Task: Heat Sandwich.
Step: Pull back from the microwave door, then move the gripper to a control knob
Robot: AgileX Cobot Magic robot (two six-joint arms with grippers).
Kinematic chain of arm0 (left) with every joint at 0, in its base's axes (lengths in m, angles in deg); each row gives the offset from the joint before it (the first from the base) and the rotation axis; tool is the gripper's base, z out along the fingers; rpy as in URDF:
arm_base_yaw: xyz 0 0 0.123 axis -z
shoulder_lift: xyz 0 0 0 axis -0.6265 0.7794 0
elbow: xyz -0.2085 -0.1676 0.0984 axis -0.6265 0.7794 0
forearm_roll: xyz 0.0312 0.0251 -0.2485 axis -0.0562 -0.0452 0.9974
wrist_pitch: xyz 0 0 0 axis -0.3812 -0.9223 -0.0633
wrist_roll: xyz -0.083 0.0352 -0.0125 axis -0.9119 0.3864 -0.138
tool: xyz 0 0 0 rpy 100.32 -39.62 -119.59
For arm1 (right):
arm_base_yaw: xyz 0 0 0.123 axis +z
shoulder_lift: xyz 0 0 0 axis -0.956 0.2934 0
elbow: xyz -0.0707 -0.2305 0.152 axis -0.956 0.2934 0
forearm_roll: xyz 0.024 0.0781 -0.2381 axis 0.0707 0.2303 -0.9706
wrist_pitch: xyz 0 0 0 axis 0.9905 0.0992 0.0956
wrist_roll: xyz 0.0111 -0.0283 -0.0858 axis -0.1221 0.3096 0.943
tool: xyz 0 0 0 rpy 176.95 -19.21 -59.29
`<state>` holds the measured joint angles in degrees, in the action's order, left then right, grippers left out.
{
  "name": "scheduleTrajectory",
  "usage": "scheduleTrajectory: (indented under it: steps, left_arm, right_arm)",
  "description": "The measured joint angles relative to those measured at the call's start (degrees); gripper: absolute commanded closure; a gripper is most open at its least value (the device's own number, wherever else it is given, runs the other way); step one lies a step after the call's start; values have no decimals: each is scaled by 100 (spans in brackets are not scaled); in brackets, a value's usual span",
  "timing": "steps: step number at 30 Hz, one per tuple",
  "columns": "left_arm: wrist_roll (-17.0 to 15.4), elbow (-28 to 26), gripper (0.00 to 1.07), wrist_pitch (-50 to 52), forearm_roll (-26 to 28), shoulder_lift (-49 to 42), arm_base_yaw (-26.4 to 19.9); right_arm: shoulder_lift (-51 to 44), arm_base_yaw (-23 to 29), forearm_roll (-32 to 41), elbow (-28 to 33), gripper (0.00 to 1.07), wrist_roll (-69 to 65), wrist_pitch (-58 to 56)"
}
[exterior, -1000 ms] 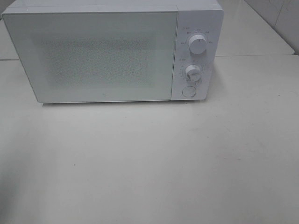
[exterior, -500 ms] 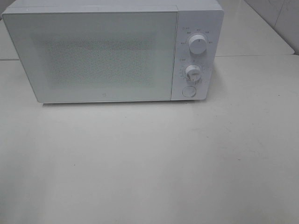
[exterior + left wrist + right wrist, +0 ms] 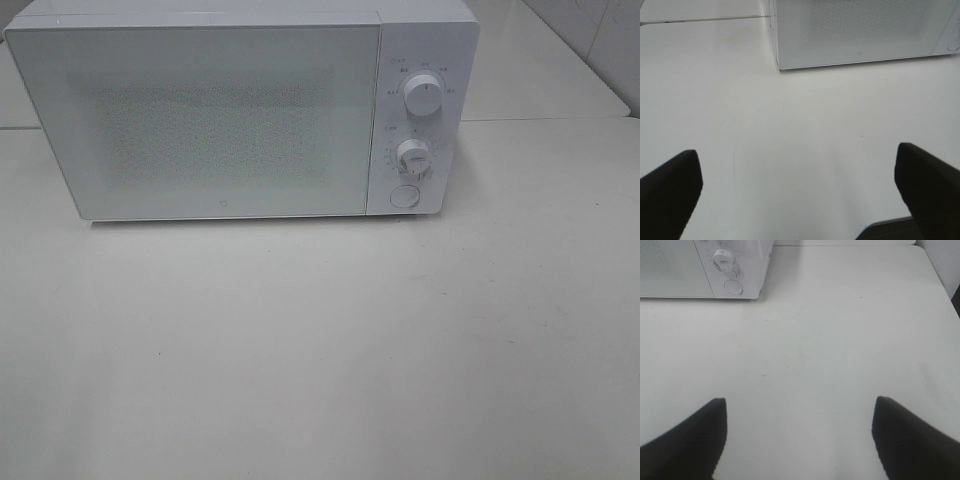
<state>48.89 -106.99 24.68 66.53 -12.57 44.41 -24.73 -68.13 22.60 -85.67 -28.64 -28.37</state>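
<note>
Nothing moved: left fingers [image 3: 670,195], right fingers [image 3: 685,440] spread wide above table [image 3: 805,135].

White table [image 3: 320,350], seam [image 3: 540,120] across its back, soft even light

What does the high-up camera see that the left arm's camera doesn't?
Only the high camera shows the upper knob and the lower knob. Only the left wrist camera shows the left gripper, its dark fingers spread open with nothing between them. Both show the microwave with its door shut, standing on the white table.
</note>
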Motion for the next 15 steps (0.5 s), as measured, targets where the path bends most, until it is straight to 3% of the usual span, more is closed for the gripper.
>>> scheduleTrajectory:
  steps: [15]
  left_arm:
    - [0, 0, 3, 0, 6, -6, 0]
  right_arm:
    - [0, 0, 0, 0, 31, 0, 0]
